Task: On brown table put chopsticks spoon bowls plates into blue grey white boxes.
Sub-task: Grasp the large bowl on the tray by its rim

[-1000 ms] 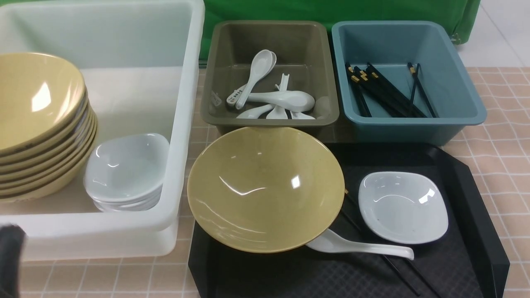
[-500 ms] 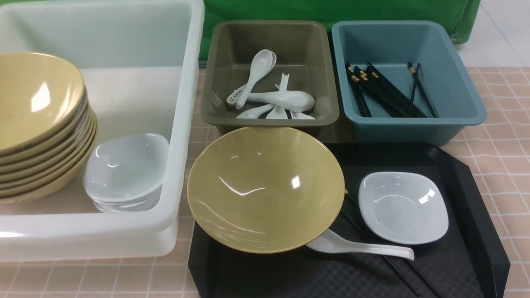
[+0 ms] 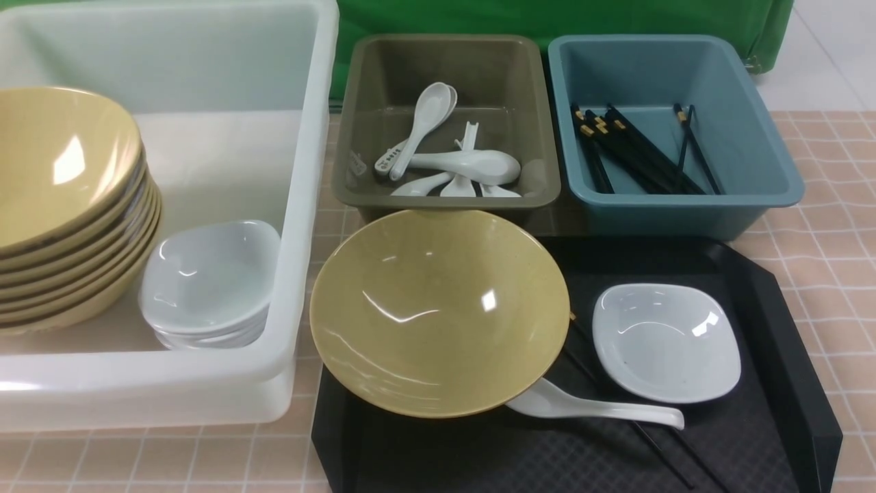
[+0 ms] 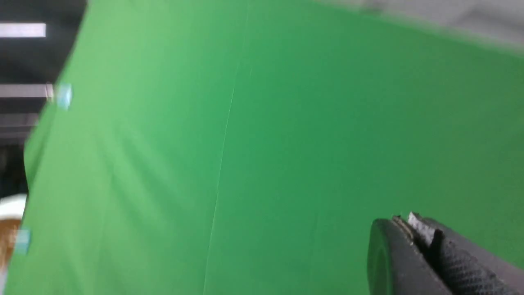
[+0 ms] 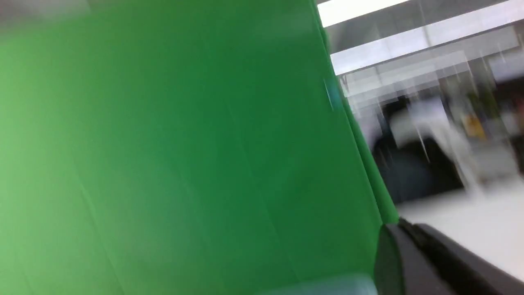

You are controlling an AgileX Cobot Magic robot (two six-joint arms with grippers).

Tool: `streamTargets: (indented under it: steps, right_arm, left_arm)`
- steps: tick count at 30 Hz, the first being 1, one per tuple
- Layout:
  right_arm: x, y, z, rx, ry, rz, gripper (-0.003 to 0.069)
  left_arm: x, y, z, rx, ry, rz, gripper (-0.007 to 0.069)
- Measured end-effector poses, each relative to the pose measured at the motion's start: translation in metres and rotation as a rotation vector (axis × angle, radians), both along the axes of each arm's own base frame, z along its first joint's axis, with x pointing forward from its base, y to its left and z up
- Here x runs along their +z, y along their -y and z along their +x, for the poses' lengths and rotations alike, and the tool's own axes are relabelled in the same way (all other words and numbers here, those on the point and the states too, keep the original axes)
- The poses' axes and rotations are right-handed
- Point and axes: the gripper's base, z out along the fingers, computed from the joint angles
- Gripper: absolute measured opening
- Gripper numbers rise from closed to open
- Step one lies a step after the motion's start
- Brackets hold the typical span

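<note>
- Arms are withdrawn from the front view; tray (image 3: 773, 301) is left uncleared.
- Left gripper (image 4: 411, 223) fingers are held together, empty.
- Right gripper (image 5: 399, 227) has apparently just been closed, empty; view is blurred.

Brown table (image 3: 843, 274) with boxes (image 3: 171, 404), black tray (image 3: 777, 322)

Site: indoor test lab, staged dish-sorting station | Evidence: green backdrop cloth (image 4: 262, 143) behind table (image 3: 842, 274); ceiling strip lights (image 5: 360, 10); blurred open hall (image 5: 430, 164) beyond
</note>
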Motion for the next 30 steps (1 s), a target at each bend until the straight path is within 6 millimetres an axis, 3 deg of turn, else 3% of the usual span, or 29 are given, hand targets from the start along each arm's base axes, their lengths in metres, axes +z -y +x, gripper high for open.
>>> streamTargets:
  steps: [2, 4, 5, 7, 8, 10, 12, 21, 25, 30]
  right_arm:
    - [-0.013, 0.001, 0.013, -0.006, -0.252, -0.058, 0.0038]
    - [-0.019, 0.001, 0.016, -0.004, -0.388, -0.088, 0.0038]
    - [-0.022, 0.001, 0.019, 0.004, -0.514, -0.118, 0.0038]
    - [-0.029, 0.001, 0.021, 0.020, -0.683, -0.191, 0.0038]
    - [-0.030, 0.002, 0.020, 0.023, -0.710, -0.201, 0.0038]
    - [-0.039, 0.001, 0.021, 0.071, -0.843, -0.338, 0.0038]
    - [-0.044, -0.001, 0.021, 0.117, -0.904, -0.396, 0.0038]
    - [-0.038, -0.011, 0.025, 0.222, -0.821, -0.371, 0.0038]
    - [-0.043, -0.013, 0.026, 0.233, -0.815, -0.344, 0.0038]
    - [-0.055, -0.022, 0.027, 0.306, -0.774, -0.332, 0.0038]
  left_arm:
    - [-0.002, 0.007, 0.032, -0.062, -0.186, -0.002, -0.0010]
    - [0.000, 0.014, 0.045, -0.106, -0.291, 0.009, -0.0010]
    - [-0.007, 0.027, 0.064, -0.182, -0.484, 0.046, -0.0010]
    - [-0.014, 0.045, 0.082, -0.273, -0.682, 0.128, -0.0010]
    - [-0.013, 0.047, 0.083, -0.282, -0.693, 0.137, -0.0010]
    - [-0.027, 0.076, 0.101, -0.412, -0.902, 0.244, -0.0010]
    - [-0.038, 0.098, 0.115, -0.497, -1.000, 0.301, -0.0010]
    - [-0.108, 0.215, 0.160, -0.741, -1.223, 0.625, -0.0008]
    - [-0.135, 0.238, 0.175, -0.734, -1.285, 0.671, -0.0008]
    - [-0.183, 0.258, 0.205, -0.689, -1.371, 0.721, -0.0008]
